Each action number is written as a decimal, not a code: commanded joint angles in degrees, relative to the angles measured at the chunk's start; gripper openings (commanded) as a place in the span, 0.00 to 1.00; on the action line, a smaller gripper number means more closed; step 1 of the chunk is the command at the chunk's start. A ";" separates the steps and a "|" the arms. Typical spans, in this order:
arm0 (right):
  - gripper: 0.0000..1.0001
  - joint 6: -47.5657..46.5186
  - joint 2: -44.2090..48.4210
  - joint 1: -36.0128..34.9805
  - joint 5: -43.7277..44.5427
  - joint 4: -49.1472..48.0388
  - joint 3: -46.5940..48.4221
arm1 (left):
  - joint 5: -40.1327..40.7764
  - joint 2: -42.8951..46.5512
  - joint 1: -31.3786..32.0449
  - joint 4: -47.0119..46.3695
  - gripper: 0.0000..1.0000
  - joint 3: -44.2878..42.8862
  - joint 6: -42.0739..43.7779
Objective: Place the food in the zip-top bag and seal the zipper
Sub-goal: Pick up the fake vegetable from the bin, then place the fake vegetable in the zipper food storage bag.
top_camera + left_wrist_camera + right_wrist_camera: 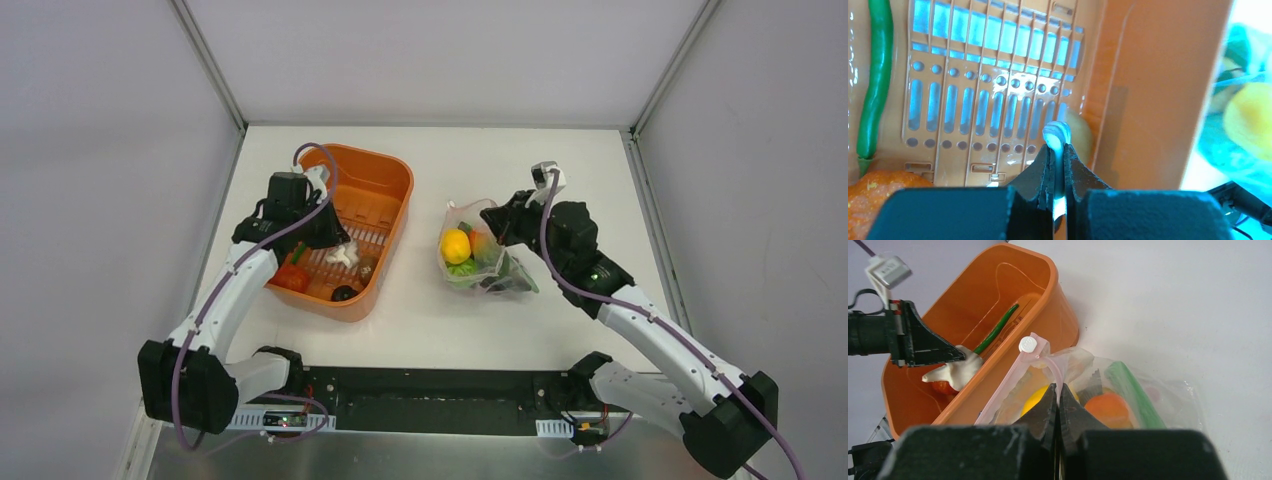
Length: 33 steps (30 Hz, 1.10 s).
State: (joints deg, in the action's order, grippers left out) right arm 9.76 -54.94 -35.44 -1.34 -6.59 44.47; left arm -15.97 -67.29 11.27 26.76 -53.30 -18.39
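Observation:
My left gripper is inside the orange basket and shut on the thin stem of a white garlic bulb, which also shows as the garlic in the right wrist view. Other food lies in the basket: a long green pod, an orange-red fruit, a brown round fruit and a dark piece. The clear zip-top bag lies right of the basket with a yellow fruit, an orange fruit and green pieces inside. My right gripper is shut on the bag's pink zipper edge.
The orange basket stands at the left of the white table, its right wall close to the bag's mouth. A white slider sits on the zipper strip. Grey walls enclose the table on three sides.

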 commanded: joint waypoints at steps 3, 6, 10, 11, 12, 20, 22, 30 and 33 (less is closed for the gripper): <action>0.00 3.30 2.57 0.06 -0.41 0.52 3.40 | -4.73 9.64 2.16 -5.27 0.00 -3.28 -6.64; 0.00 5.21 3.37 -0.02 -0.12 0.32 3.60 | -4.46 12.98 6.16 -8.54 0.00 -5.18 -9.59; 0.00 6.99 3.35 -0.16 0.90 -0.64 4.44 | -2.96 14.94 13.18 -12.72 0.00 -7.03 -11.35; 0.00 7.25 3.38 -0.24 0.89 -1.39 4.57 | -2.09 15.24 14.68 -13.26 0.00 -7.17 -11.38; 0.00 7.82 3.40 -0.32 0.90 -2.27 4.49 | -1.64 15.53 15.73 -13.91 0.00 -7.06 -11.82; 0.00 12.23 2.56 -0.72 4.42 -6.03 2.23 | -1.09 15.82 24.44 -25.48 0.00 -3.44 -15.17; 0.00 13.45 2.93 -0.90 4.30 -7.17 1.03 | -0.37 13.81 27.85 -28.52 0.00 -4.29 -14.78; 0.00 14.11 5.31 -3.19 5.15 -7.90 -2.34 | 7.03 3.79 39.17 -34.38 0.00 -11.92 -9.94; 0.00 14.26 6.89 -4.03 5.39 -7.65 -2.14 | 10.75 -0.81 40.75 -31.16 0.00 -14.67 -8.86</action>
State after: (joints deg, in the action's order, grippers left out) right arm 22.65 -51.48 -38.46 2.61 -9.91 41.65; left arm -11.31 -64.77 49.69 -1.72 -62.98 -30.11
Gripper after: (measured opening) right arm 0.007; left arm 0.041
